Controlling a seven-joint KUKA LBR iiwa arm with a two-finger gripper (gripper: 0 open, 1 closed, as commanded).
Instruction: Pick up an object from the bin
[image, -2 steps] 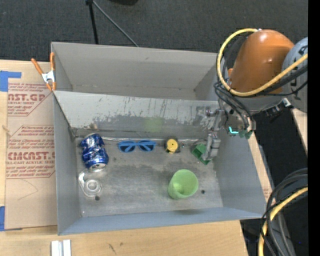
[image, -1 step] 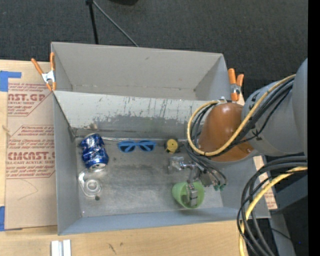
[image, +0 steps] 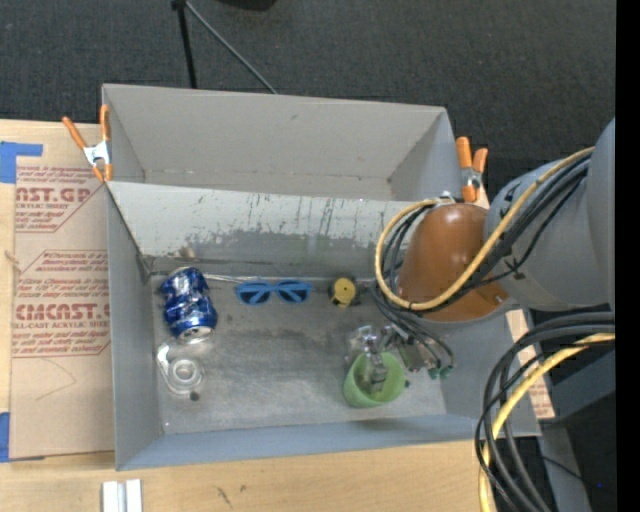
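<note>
Grey metal bin (image: 280, 215), near right corner: gripper (image: 377, 368) stood over the green round cup (image: 362, 391), presumably aligned to grasp it; open or closed could not be told.

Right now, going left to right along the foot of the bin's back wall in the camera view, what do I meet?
Blue can → blue sunglasses → yellow piece
</note>
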